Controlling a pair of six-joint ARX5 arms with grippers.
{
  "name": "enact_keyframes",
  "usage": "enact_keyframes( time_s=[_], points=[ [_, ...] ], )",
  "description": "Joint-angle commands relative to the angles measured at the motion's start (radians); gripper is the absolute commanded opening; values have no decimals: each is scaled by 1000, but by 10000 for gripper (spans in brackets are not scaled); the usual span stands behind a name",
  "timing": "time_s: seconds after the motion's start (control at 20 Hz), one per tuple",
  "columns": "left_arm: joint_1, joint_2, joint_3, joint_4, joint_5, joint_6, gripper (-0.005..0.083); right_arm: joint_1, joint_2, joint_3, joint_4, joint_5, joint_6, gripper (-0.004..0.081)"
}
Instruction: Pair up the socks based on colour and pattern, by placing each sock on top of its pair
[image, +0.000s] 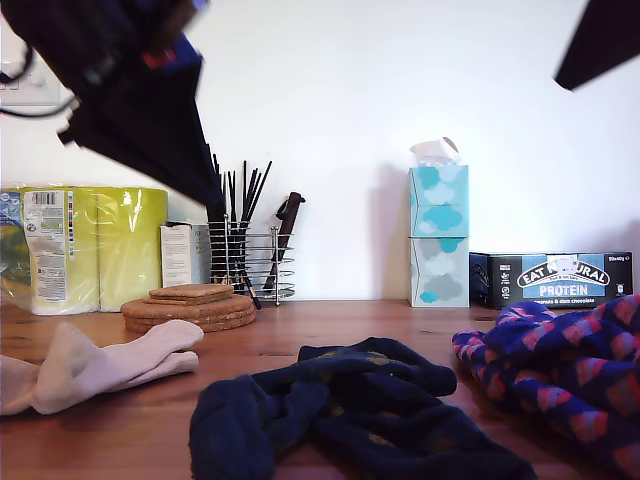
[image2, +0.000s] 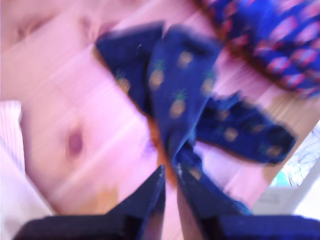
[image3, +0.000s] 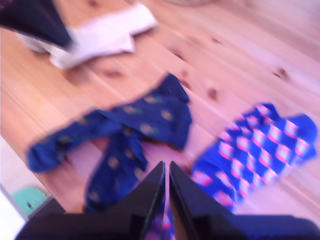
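Socks grouped by pattern on the counter (image: 300, 335), both claws raised above them.

Your navy socks (image2: 175, 95) lie crossed right below my first claw (image2: 170, 175), whose jaws look nearly closed with nothing clearly between them. The blue checked socks (image3: 260, 145) lie just beyond my second claw (image3: 166, 172), also pinched near shut, apparently empty. The pale socks (image3: 100, 35) lie farther off, beyond the navy ones.
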Motion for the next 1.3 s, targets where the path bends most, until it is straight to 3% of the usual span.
enact_keyframes(
  time_s=[0.0, 0.2, 0.35, 0.45, 0.55, 0.7, 0.75, 1.25],
  points=[
    [-21, -48, -83, 53, 7, 4, -20, -21, -10, 10, -64, -56, -6, -11],
    [-55, -87, -147, 50, 17, -29, -19, -19, -127, 10, -152, -175, 19, -11],
    [-84, -85, -147, 51, 17, -64, -18, -16, -252, 10, -212, -168, 78, -11],
    [-95, -80, -147, 10, 18, -151, 21, -17, -303, 10, -241, -155, 72, -11],
    [-107, -63, -147, -66, 37, -251, 207, -17, -316, 10, -242, -154, 70, -11],
    [-138, 3, -146, -87, 55, -357, 619, -17, -315, 10, -226, -154, 53, -11],
    [-148, 32, -141, -88, 65, -378, 668, -17, -315, 10, -224, -154, 45, -11],
    [-204, 280, -98, 42, 12, -440, 655, -16, -300, 10, -207, -154, 24, -11]
  ],
)
